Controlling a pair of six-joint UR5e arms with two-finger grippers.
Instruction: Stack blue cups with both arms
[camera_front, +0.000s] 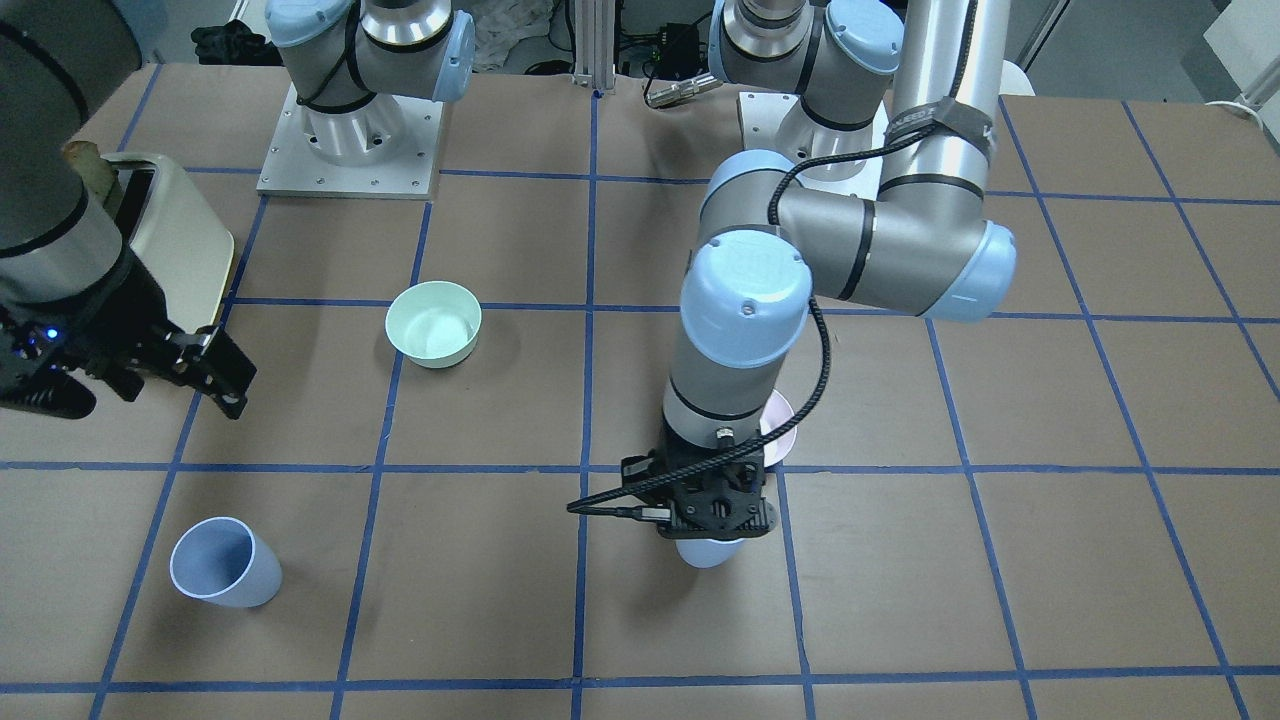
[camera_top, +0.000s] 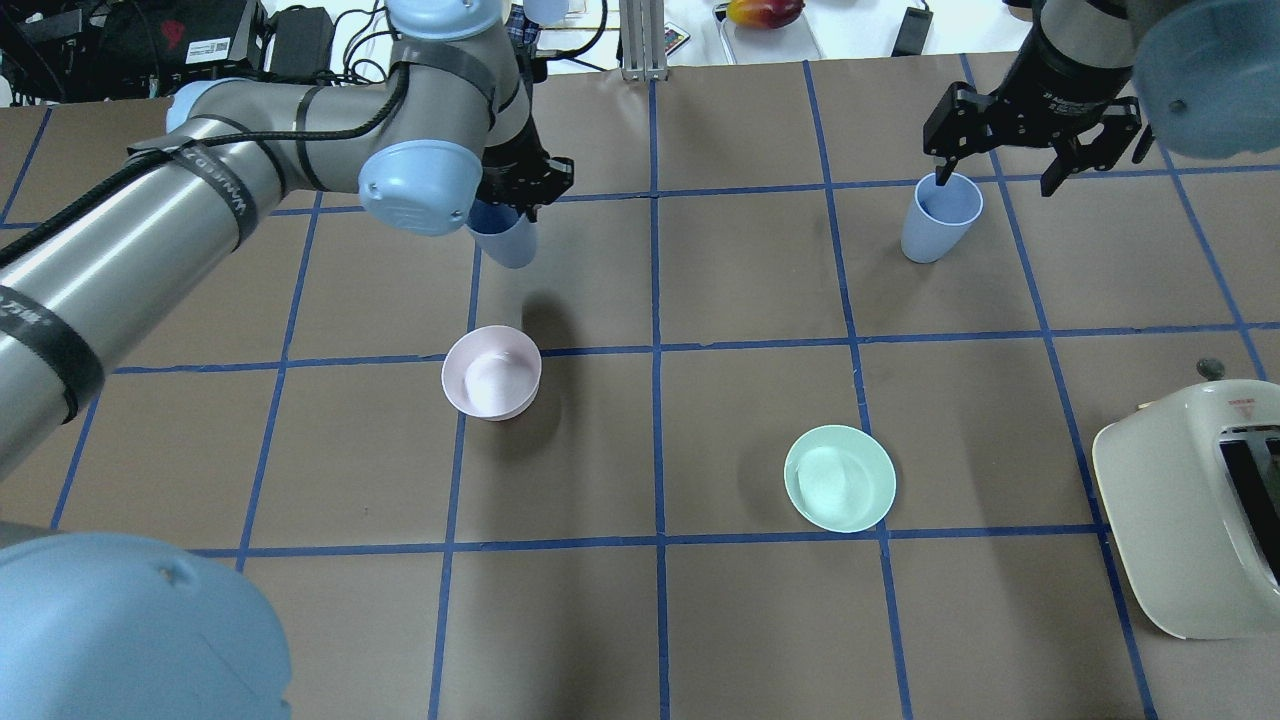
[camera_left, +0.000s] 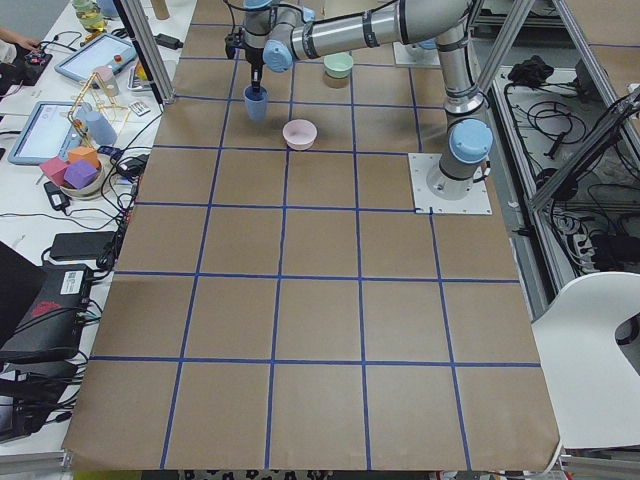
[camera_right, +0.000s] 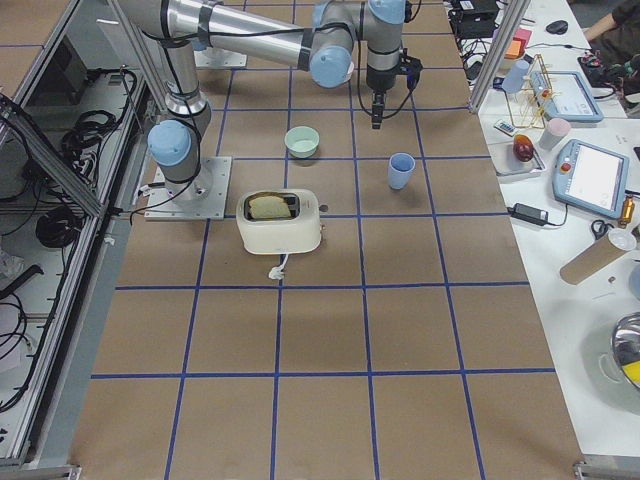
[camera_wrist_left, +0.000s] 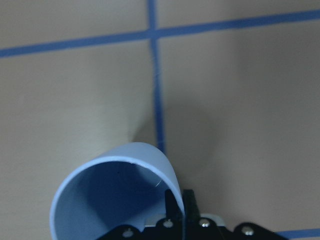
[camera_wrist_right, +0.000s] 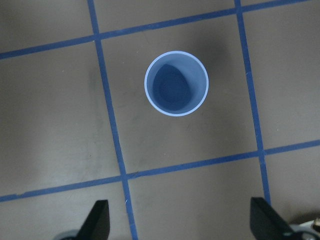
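One blue cup (camera_top: 940, 216) stands upright on the table at the far right; it also shows in the front view (camera_front: 225, 562) and the right wrist view (camera_wrist_right: 176, 83). My right gripper (camera_top: 998, 170) is open and empty, above and slightly beside this cup, with its fingertips (camera_wrist_right: 98, 220) spread wide. My left gripper (camera_top: 518, 190) is shut on the rim of the second blue cup (camera_top: 507, 242) and holds it upright above the table. One finger is inside the rim and one outside in the left wrist view (camera_wrist_left: 115, 200). The left wrist largely hides this cup in the front view (camera_front: 708, 553).
A pale pink bowl (camera_top: 490, 372) sits on the table just nearer the robot than the held cup. A mint-green bowl (camera_top: 840, 478) sits right of centre. A cream toaster (camera_top: 1190, 500) stands at the near right edge. Blue tape lines grid the brown table.
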